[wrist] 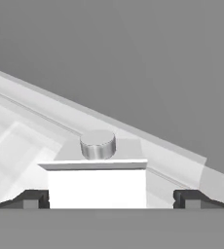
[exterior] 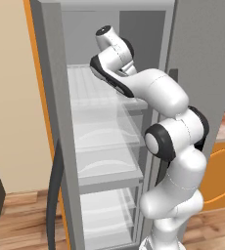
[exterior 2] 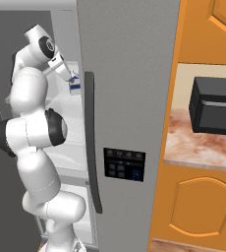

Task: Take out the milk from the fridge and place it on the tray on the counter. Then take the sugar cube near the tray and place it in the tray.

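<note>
End effector (wrist: 111,197) jaws are spread wide apart on either side of the small white gable-top milk carton with a dark blue band (wrist: 97,182), one dark tip showing at each flank with a clear gap only on the right, so nothing is clamped yet; this straddling pose is judged to be the set-up for a squeeze across the carton's flat sides. From largest to smallest: the tall grey fridge with translucent white shelves (exterior: 104,146) is seen standing open, its door with the long dark handle (exterior 2: 90,142) swung aside so that the white arm can be reached in. An upper shelf carries the carton, upright, its round grey cap (wrist: 98,144) facing the hand camera. The reddish-brown and cream marbled worktop (exterior 2: 198,145) is seen beyond the door, bearing a dark boxy appliance (exterior 2: 215,106).
</note>
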You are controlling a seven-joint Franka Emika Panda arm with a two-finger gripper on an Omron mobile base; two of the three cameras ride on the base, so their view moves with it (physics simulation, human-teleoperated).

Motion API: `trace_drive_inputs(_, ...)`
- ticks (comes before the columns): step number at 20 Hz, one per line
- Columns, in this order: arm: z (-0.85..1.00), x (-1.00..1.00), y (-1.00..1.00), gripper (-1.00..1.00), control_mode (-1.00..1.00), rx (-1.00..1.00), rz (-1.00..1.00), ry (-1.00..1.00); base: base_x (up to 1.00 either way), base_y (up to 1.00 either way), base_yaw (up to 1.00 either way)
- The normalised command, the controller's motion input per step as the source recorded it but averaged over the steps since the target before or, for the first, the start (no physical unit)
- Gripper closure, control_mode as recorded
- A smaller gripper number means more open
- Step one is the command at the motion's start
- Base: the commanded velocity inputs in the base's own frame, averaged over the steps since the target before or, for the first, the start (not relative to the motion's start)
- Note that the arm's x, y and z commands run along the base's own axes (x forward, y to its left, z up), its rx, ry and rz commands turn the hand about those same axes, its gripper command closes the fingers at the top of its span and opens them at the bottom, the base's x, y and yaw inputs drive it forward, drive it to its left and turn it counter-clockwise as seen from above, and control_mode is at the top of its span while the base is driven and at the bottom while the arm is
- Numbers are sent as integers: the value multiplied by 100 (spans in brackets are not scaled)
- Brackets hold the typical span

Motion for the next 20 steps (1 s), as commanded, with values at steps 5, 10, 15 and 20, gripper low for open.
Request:
trace_drive_inputs(5,-12,6,-13,-100,-100,4,0,0,0,0,0)
trace_drive_inputs(10,-13,9,-3,-100,-100,3,0,0,0,0,0)
trace_drive_inputs(15,-3,5,0,-100,-100,0,0,0,0,0,0)
trace_drive_inputs(20,-9,1,0,-100,-100,0,0,0,0,0,0)
